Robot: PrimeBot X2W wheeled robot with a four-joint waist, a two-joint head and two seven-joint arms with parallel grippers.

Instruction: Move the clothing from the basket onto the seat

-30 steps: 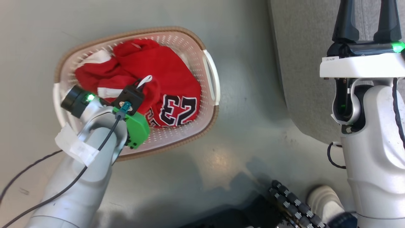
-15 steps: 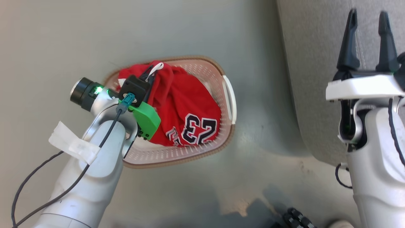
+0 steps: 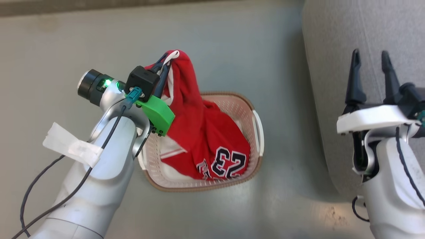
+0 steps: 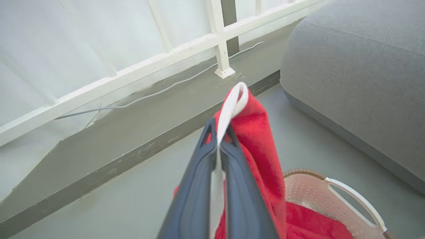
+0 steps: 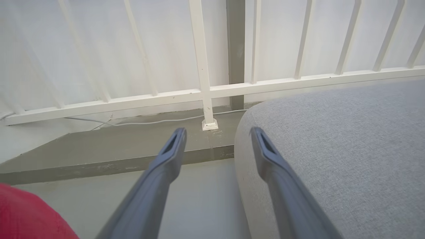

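My left gripper (image 3: 166, 61) is shut on the white-trimmed edge of the red clothing (image 3: 199, 132) and holds it up above the basket (image 3: 257, 132). The cloth hangs down into the basket, where its black "23" shows at the lower end. In the left wrist view the white trim (image 4: 232, 103) runs between the closed fingers (image 4: 199, 172), the left gripper (image 4: 217, 127) pinching it. The grey seat (image 3: 335, 49) lies to the right. My right gripper (image 3: 370, 58) stands open over the seat's left edge, its fingers empty; the right gripper (image 5: 217, 132) shows the same wide gap.
A white railing (image 5: 206, 93) and a raised grey kerb (image 5: 99, 149) with a thin cable run along the far side. Bare grey floor (image 3: 232, 49) lies between basket and seat. A dark cable (image 3: 36, 192) trails from my left forearm.
My left gripper has risen, pulling the red clothing up out of the basket. The head camera has shifted, so the basket sits lower and the seat shows more.
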